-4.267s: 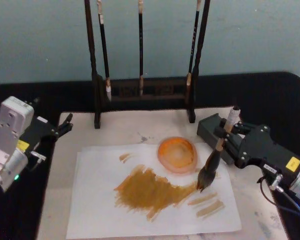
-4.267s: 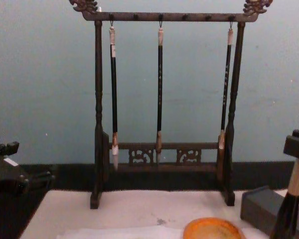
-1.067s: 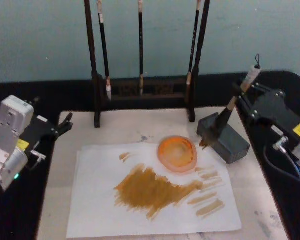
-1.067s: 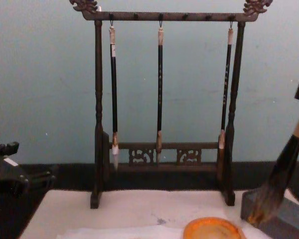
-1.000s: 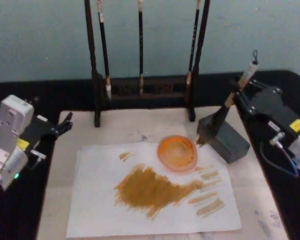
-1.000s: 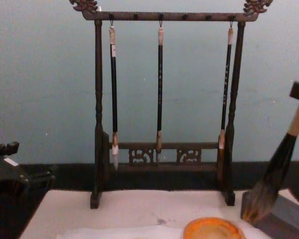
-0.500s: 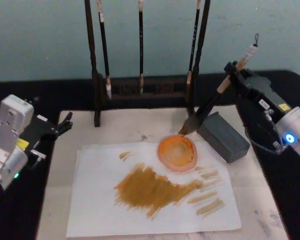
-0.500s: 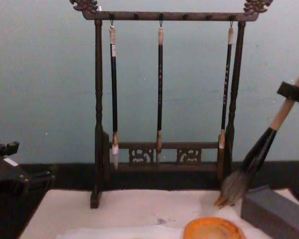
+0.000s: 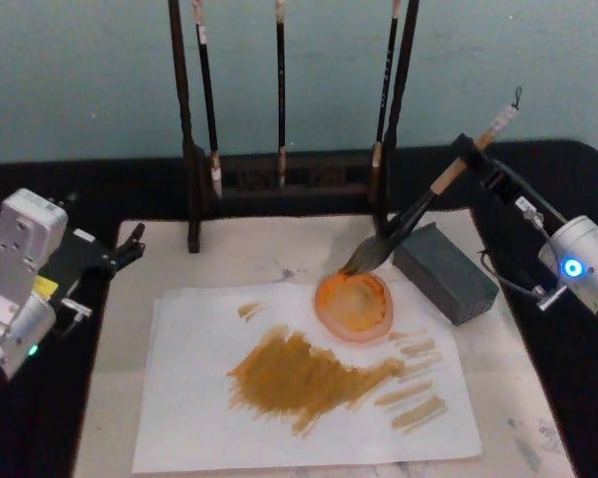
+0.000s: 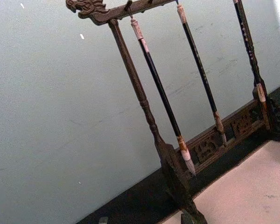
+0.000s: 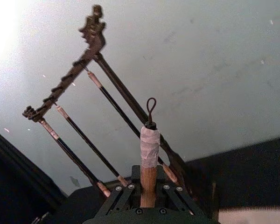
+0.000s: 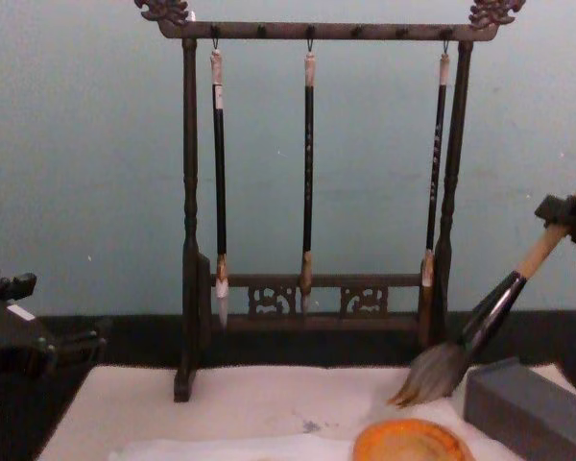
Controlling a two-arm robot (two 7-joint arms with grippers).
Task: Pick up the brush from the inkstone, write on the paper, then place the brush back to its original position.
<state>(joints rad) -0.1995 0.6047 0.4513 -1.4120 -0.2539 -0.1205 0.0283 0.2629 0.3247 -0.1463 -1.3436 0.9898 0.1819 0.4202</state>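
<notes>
My right gripper [image 9: 467, 156] is shut on the tan handle of the brush [image 9: 411, 216], at the right of the mat and above the table. The brush slants down to the left. Its bushy bristles [image 12: 430, 376] hang just over the far rim of a round orange dish [image 9: 354, 307]. The dark grey inkstone [image 9: 445, 272] lies directly right of the dish, under the handle. The paper [image 9: 194, 403] carries a broad brown smear and several short strokes. In the right wrist view the taped handle end [image 11: 148, 140] rises between the fingers [image 11: 123, 194]. My left gripper [image 9: 130, 249] is parked open at the mat's left edge.
A dark wooden brush rack [image 9: 284, 179] stands across the back of the beige mat [image 9: 269, 254], with three thin black brushes [image 12: 308, 173] hanging from it. Black table surface [image 9: 568, 398] surrounds the mat. A teal wall rises behind.
My right gripper lifted the bristles off the paper, carried the brush back over the inkstone, then swung it left and tilted it flatter. The bristles moved from the inkstone to the dish rim. The left arm stayed still.
</notes>
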